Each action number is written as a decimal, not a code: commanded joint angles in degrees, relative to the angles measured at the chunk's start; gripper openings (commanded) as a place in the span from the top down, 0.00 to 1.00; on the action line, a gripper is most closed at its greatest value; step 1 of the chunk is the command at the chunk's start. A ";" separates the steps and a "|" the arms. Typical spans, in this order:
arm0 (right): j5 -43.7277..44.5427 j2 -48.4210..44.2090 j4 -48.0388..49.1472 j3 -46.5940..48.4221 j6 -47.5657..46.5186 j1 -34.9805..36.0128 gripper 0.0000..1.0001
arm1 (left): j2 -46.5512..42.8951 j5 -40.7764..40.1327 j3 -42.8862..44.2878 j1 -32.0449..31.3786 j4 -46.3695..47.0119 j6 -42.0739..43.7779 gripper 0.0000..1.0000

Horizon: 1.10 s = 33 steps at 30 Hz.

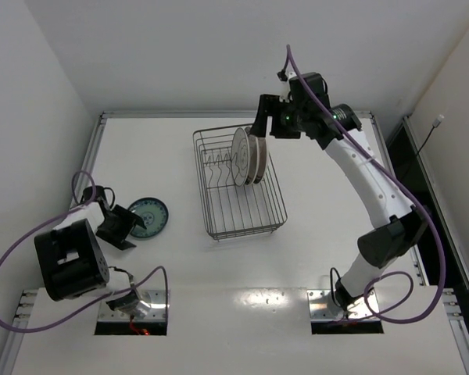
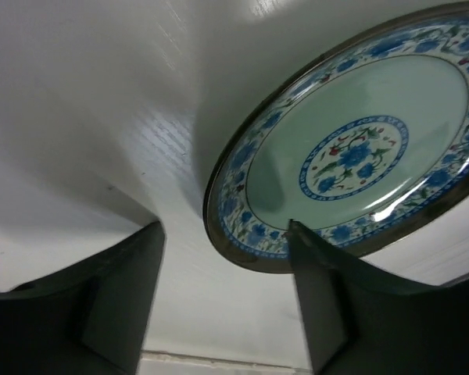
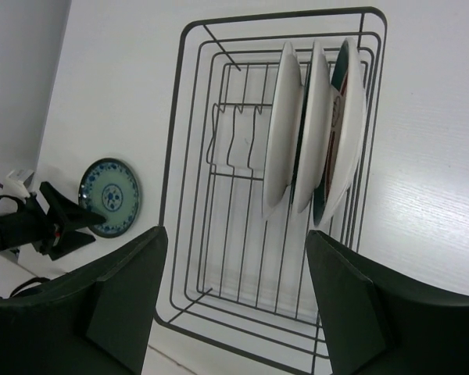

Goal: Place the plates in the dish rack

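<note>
The dish rack (image 1: 246, 231) stands in the middle of the table. Three plates stand on edge at its far end: two white ones (image 3: 281, 125) (image 3: 313, 125) and one with a dark face (image 3: 345, 117). My right gripper (image 1: 259, 125) hangs open above that far end with nothing between its fingers (image 3: 234, 289). A small teal patterned plate (image 1: 150, 217) lies flat on the table left of the rack. My left gripper (image 1: 131, 226) is low at this plate's left edge, open (image 2: 227, 289). Its right finger (image 2: 336, 305) overlaps the teal plate's (image 2: 359, 148) near rim.
The rack's (image 3: 173, 156) near half is empty. White walls close in the table at the back and left. The right arm arches over the table's right side, and purple cables loop around both bases.
</note>
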 commanded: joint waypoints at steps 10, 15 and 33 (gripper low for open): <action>-1.85 -4.86 -1.11 0.01 -1.43 -4.86 0.31 | 13.97 11.53 -5.09 0.48 17.67 -1.74 1.00; -2.39 -6.00 -1.11 -1.22 -1.43 -6.00 0.31 | 12.49 13.29 -0.27 0.48 18.29 -1.21 1.00; -46.77 -2.85 37.64 -27.06 17.63 -6.28 0.24 | -8.17 36.05 2.03 -5.84 39.97 -17.10 1.00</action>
